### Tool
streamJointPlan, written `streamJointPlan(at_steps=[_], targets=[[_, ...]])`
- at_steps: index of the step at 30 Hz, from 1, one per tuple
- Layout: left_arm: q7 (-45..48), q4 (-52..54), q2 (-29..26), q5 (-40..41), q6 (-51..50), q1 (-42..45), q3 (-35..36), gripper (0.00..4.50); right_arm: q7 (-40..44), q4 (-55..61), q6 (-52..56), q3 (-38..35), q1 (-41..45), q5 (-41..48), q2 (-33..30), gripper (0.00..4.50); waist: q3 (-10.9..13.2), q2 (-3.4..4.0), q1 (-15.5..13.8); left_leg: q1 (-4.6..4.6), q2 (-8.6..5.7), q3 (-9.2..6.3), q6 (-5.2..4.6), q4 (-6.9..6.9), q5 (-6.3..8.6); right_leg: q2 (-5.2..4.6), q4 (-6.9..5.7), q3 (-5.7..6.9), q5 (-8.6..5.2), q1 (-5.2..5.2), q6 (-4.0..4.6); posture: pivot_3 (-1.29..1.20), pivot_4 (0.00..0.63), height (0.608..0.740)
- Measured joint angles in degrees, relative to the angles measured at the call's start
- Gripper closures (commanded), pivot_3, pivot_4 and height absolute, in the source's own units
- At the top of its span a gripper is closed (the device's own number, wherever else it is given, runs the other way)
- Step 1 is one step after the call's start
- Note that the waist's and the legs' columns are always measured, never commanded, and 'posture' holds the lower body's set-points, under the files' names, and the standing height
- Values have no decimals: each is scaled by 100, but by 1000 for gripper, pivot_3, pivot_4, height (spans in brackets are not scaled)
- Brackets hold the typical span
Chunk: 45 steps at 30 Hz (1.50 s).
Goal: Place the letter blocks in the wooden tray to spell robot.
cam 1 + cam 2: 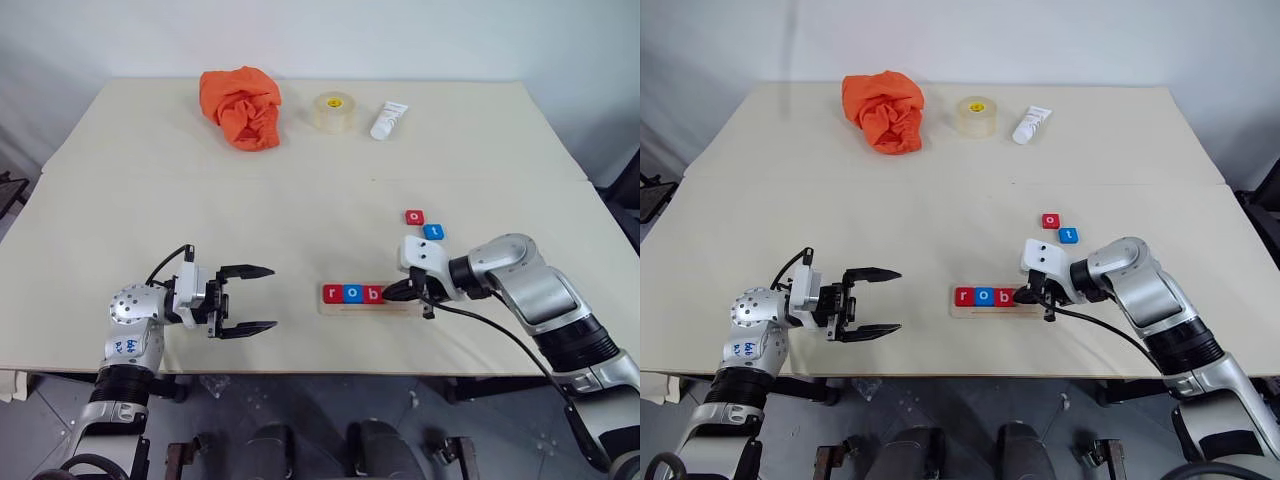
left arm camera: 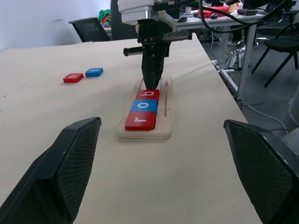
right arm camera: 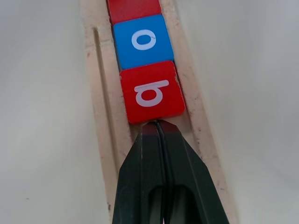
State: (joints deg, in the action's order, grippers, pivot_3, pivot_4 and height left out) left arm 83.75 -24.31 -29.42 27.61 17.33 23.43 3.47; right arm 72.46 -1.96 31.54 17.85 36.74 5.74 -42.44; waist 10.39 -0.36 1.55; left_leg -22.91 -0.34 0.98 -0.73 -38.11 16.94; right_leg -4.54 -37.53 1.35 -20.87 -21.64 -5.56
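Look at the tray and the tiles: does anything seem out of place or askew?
Nothing stands out. In the tray, r, o and b sit straight. The red o and blue t lie flat on the table.

wooden tray [image 1: 395, 306]: holds red r [image 1: 333, 293], blue o [image 1: 353, 293], red b [image 1: 372, 293] | loose beyond tray: red o [image 1: 415, 216], blue t [image 1: 433, 232]

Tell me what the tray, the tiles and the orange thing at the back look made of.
Tray: pale unfinished wood, judging by its matt, slightly scuffed rim.
Tiles: probably painted wood or plastic; smooth, even red and blue faces with white letters.
Orange thing: cloth, crumpled into soft folds.
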Motion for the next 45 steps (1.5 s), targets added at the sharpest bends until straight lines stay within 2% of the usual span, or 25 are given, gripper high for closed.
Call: streamJointPlan(at_steps=[3, 7, 15, 19, 25, 30, 45], targets=[[8, -6, 1, -2, 1, 8, 0, 0, -57, 114, 110, -297, -78, 140, -226, 3932, 0, 0, -5, -1, 0, 0, 0, 0, 0, 0, 2, 0, 0, 0, 0, 0, 150, 740], [22, -35, 2, -8, 1, 26, 0, 0, -203, 150, 150, -815, -199, 284, -512, 2673, 0, 0, -11, 0, 0, -1, -1, 1, 1, -1, 4, 0, 0, 2, 0, 0, 150, 740], [29, -202, 30, -63, 13, 206, 1, 0, -770, -290, -63, -2306, -937, 837, -526, 51, 0, 0, -17, 0, 0, 0, -2, 1, 0, 1, -13, 3, 1, 6, -2, 0, 150, 740], [-34, -239, 155, -72, 7, 233, 6, 0, -973, -426, -305, -3096, -1400, 1178, -515, 18, 0, 0, -21, 0, 0, 2, -4, 0, -1, 2, -13, 3, 2, 9, -3, 0, 150, 740], [-35, -235, 178, -73, -43, 216, 3, 0, -993, -307, -579, -3835, -2041, 1671, -469, 18, 0, 0, -14, 3, 0, 4, -5, 0, -3, 4, -14, 0, 2, 10, -4, 0, 150, 740], [-19, -235, 173, -73, -61, 199, 8, 0, -914, -207, -546, -3863, -2501, 1791, -618, 18, 0, 0, -13, 4, 0, 9, -9, -4, -4, 3, -11, -7, 3, 12, -5, 0, 150, 740], [-50, -215, 172, -73, -99, 187, 16, 0, -1130, -163, -394, -3774, -2323, 1876, -779, 18, 0, 0, -11, 15, 0, 11, -8, -3, -5, 2, -10, -13, 3, 14, -5, 0, 150, 740]])
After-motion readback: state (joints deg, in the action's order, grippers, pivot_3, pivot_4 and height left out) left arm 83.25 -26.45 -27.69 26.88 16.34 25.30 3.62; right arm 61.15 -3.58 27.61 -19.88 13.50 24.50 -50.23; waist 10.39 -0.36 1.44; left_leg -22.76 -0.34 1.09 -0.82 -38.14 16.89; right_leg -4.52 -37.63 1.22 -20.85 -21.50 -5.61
